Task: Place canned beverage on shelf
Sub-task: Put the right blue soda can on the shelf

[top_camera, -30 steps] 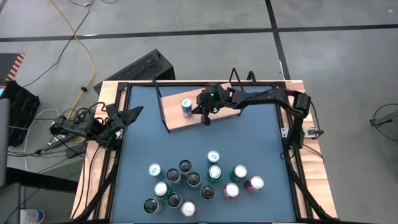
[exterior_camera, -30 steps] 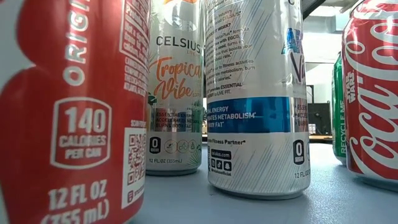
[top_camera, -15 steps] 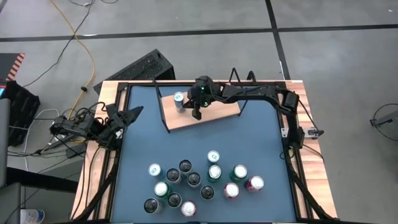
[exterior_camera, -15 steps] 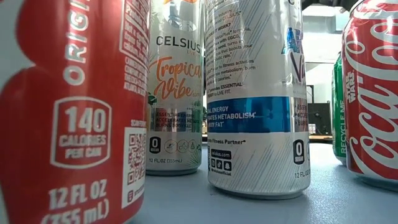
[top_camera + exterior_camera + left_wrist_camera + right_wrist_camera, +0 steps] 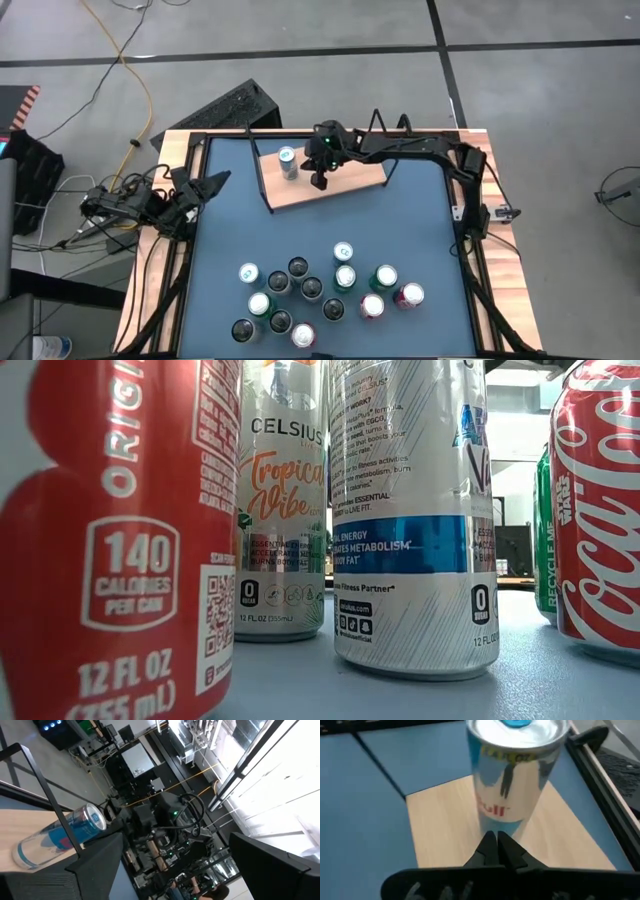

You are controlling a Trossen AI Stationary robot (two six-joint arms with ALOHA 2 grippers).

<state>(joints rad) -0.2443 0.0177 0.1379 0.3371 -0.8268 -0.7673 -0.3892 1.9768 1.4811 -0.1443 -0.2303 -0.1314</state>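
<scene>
A silver and light-blue can (image 5: 288, 160) (image 5: 512, 775) with a blue tab stands upright on the shelf (image 5: 345, 185), a light-wood board in a thin black wire frame at the table's far middle. My right gripper (image 5: 496, 840) (image 5: 307, 160) is shut and stands at the can's right side, slanting down toward it. The left wrist view shows the same can (image 5: 60, 837) on the board's edge. My left gripper (image 5: 203, 188) (image 5: 175, 870) waits open at the table's left edge, with nothing between its fingers. My right gripper has its shut fingertips (image 5: 490, 842) against the can's side wall, low down near its base (image 5: 495, 827). They come from the table's right, slanting downward. The can stands upright with its base on the shelf board.
Several more cans (image 5: 320, 295) stand in a loose cluster on the near half of the blue table, and they fill the low view (image 5: 410, 510). The shelf's black wire end (image 5: 258, 170) rises just left of the can. The table's dark far rail (image 5: 600, 775) runs behind the shelf.
My right gripper, shut throughout, has moved toward the table's left and far side. The can has slid upright along the shelf board ahead of it, toward the board's left end. Over the last half second the gripper has kept moving.
</scene>
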